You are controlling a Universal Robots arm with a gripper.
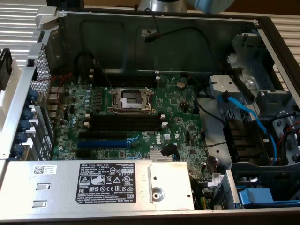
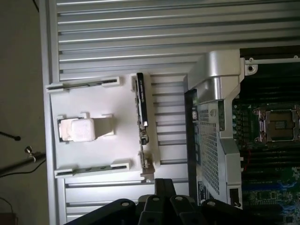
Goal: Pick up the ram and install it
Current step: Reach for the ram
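Observation:
The ram [image 2: 140, 105] is a long, thin dark stick standing on its edge in a white holder [image 2: 93, 150] on the slatted metal table, beside the open computer case. My gripper [image 2: 164, 186] hangs above the table just off one end of the ram, apart from it. Its black fingers are pressed together with nothing between them. In the exterior view the black memory slots [image 1: 126, 121] lie on the green motherboard [image 1: 178, 108] below the processor socket [image 1: 131, 99].
A white block [image 2: 82, 129] sits in the holder beside the ram. A blue expansion slot [image 1: 101, 140] lies near the memory slots. The grey power supply [image 1: 93, 183], blue cables [image 1: 243, 112] and drive bays crowd the case. Part of the arm [image 1: 161, 4] shows above the case's far wall.

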